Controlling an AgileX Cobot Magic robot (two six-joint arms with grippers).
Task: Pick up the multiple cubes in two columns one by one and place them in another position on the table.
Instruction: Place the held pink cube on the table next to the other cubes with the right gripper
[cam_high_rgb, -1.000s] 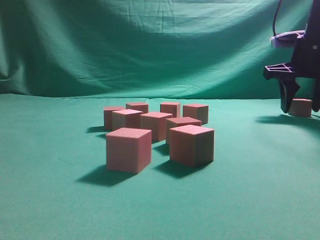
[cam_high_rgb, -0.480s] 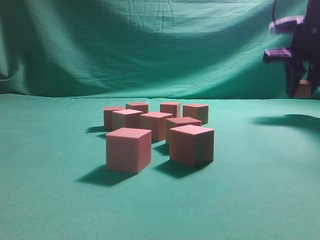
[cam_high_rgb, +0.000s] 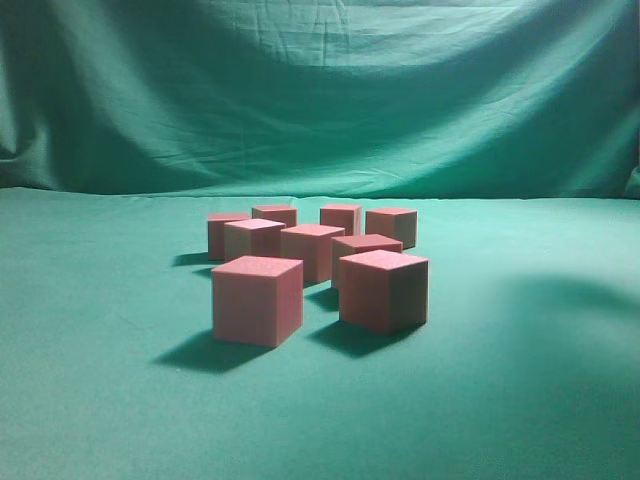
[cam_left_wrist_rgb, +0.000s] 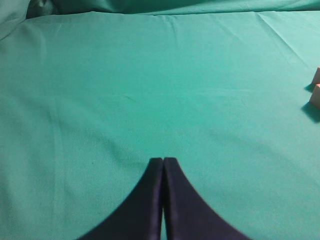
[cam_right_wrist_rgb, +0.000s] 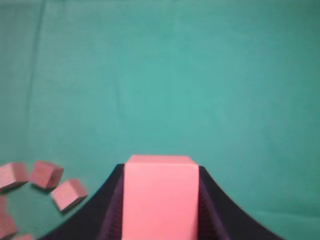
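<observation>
Green cloth covers the tabletop (cam_high_rgb: 100, 400) and also hangs as a backdrop (cam_high_rgb: 320, 90) behind the far edge. Near the middle of the tabletop we see nine cubes (cam_high_rgb: 312, 262) standing close together in two rough columns that run from the near edge toward the far edge. In the exterior view we see no arm. In the right wrist view we see the right hand (cam_right_wrist_rgb: 159, 200) high above the cloth, closed on one cube (cam_right_wrist_rgb: 160, 195), which sits between its two black fingers. In the left wrist view we see the left hand (cam_left_wrist_rgb: 163, 161) with its fingertips pressed together and nothing between them.
</observation>
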